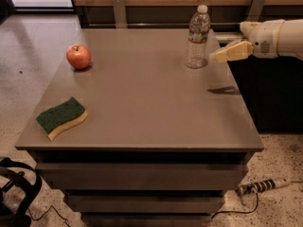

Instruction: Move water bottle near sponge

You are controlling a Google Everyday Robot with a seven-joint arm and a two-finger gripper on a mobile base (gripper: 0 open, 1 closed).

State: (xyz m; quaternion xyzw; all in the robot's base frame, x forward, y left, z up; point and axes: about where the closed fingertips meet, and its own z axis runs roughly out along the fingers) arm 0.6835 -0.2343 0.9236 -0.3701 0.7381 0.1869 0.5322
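Risk at sponge (61,118): it lies at 7 o'clock on the table (142,103), close to 2 edges. A bottle set down too far out is judged liable to drop off.
Risk at apple (78,56): it sits at 10 o'clock, round and free to roll. It would be clipped only if the carry were swung wide.
Risk at water bottle (197,38): it is tall and narrow on a small base. Toppling is judged likely if the side is struck before a grip is made, and the thin wall may be crushed by a hard squeeze.
Sponge, look: a dark green top over yellow foam, with a wavy edge, lying flat.
Water bottle, look: clear and ribbed, with 1 white cap and 1 pale label band. It stands upright at 1 o'clock on the table, well apart from the sponge.
Gripper (217,56): it is held at the bottle's 3 o'clock, just beside it, with a narrow gap seen between them, and it is raised off the table.
Gripper state: how far it is open cannot be told; nothing is held.
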